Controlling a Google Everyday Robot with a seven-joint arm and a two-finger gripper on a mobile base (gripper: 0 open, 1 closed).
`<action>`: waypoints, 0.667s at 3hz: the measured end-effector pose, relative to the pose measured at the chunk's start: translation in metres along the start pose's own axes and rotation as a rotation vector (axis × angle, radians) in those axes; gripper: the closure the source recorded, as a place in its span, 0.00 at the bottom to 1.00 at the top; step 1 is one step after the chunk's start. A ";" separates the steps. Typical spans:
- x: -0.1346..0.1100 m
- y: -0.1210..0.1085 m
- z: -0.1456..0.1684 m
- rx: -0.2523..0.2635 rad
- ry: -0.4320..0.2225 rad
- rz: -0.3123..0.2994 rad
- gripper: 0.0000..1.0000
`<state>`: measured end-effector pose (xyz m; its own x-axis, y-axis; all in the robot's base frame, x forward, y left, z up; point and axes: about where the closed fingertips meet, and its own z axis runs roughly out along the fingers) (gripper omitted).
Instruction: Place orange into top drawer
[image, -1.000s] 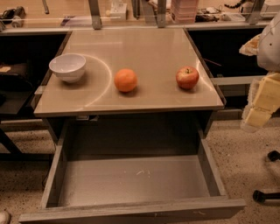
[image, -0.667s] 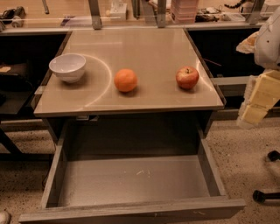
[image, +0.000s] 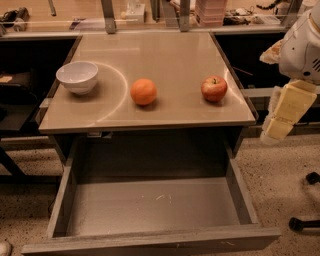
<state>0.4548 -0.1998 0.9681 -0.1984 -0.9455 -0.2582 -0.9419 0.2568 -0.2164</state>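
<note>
The orange (image: 144, 91) sits on the tan table top (image: 165, 55), near the middle towards its front edge. The top drawer (image: 150, 206) is pulled wide open below the table front, its scuffed grey bottom bare. My gripper (image: 273, 131) hangs at the right of the view, off the table's right side and pointing down-left. It is well above the height of the table top. It is well apart from the orange and holds nothing that I can see.
A red-yellow apple (image: 214, 88) with a stem lies right of the orange. A white bowl (image: 77, 76) stands at the table's left. Shelving and clutter run along the back. Chair castors (image: 300, 223) stand on the speckled floor at right.
My gripper and arm have shifted a little to the left, towards the table's right side. The orange, apple, bowl and drawer have not moved.
</note>
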 end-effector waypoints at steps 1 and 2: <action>-0.010 -0.001 0.014 0.019 -0.067 0.024 0.00; -0.046 -0.016 0.041 0.034 -0.223 0.059 0.00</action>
<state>0.4898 -0.1520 0.9446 -0.1847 -0.8620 -0.4720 -0.9199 0.3206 -0.2257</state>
